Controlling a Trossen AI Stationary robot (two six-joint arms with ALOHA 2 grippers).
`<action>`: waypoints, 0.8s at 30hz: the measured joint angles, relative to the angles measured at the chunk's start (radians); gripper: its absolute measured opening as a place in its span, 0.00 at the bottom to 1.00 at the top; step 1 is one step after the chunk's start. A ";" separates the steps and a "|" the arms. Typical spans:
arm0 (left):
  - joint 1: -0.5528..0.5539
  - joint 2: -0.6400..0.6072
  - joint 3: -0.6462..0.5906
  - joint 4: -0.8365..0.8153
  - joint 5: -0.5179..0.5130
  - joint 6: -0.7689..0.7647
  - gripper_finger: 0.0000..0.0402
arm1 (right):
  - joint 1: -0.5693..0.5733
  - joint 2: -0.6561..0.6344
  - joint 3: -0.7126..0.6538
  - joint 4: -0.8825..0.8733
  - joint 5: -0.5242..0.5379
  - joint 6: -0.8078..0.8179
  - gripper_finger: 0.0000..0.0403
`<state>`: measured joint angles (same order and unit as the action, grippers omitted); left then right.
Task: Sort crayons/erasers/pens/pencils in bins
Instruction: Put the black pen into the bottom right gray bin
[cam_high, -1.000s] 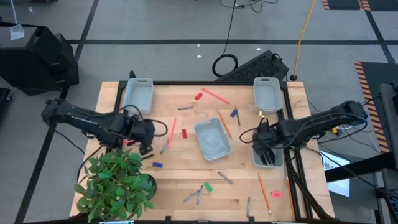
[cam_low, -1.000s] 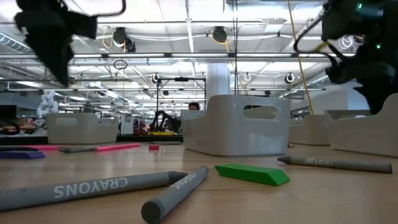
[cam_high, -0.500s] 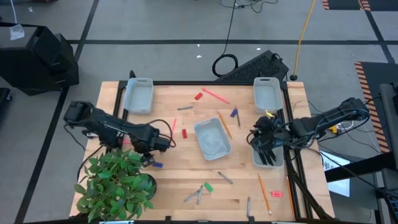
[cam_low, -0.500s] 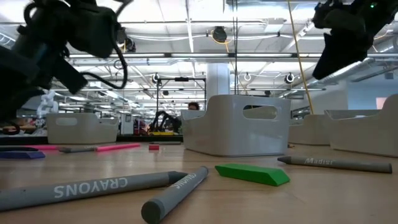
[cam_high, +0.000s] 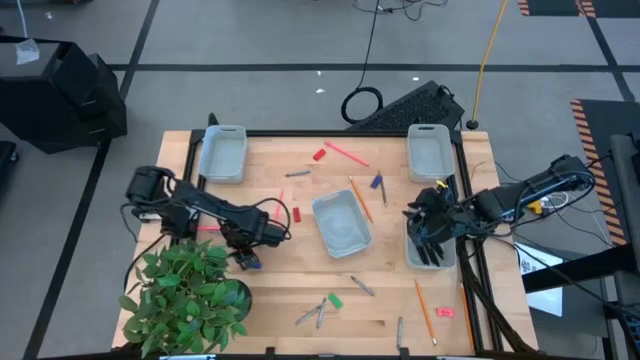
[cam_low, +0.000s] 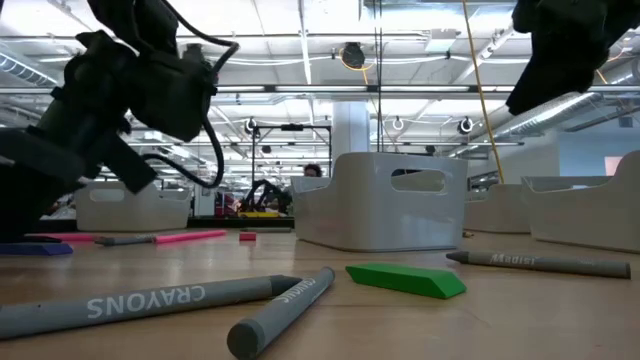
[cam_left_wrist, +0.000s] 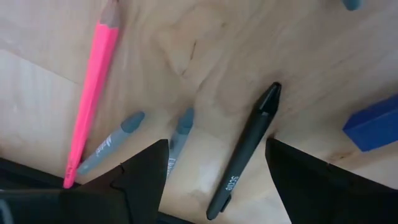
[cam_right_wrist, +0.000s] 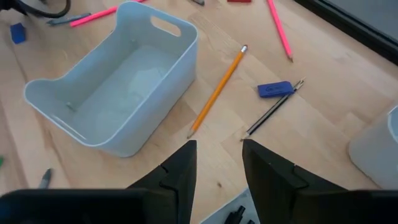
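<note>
While its fingers stand spread, the left gripper straddles the black pen, whose length runs forward between them.

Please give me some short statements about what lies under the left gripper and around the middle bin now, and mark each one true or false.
1. The left gripper is open, with a slim black pen lying on the wooden table between its fingers. True.
2. The long pink pencil beside that pen is held in the gripper. False: it lies on the table, outside the fingers.
3. The pale grey-blue plastic bin in the middle of the table holds several crayons. False: no crayon shows inside it.
4. An orange pencil lies on the table beside the middle bin. True.
5. The right gripper carries a blue eraser. False: its open fingers hold nothing; the blue eraser lies on the table.
</note>
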<state>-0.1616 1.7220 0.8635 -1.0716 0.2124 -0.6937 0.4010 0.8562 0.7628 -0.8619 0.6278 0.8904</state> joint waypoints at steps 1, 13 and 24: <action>-0.002 0.006 0.001 0.006 0.004 0.001 0.67 | 0.003 0.000 0.000 0.000 0.000 0.003 0.31; -0.025 0.007 0.000 0.043 -0.017 -0.048 0.31 | 0.014 0.000 0.000 0.005 0.000 -0.044 0.31; -0.018 -0.026 0.006 0.016 -0.087 0.039 0.13 | 0.014 -0.038 -0.001 0.005 0.000 -0.092 0.31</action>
<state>-0.1795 1.6956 0.8691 -1.0551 0.1250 -0.6550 0.4145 0.8187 0.7620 -0.8566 0.6273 0.7985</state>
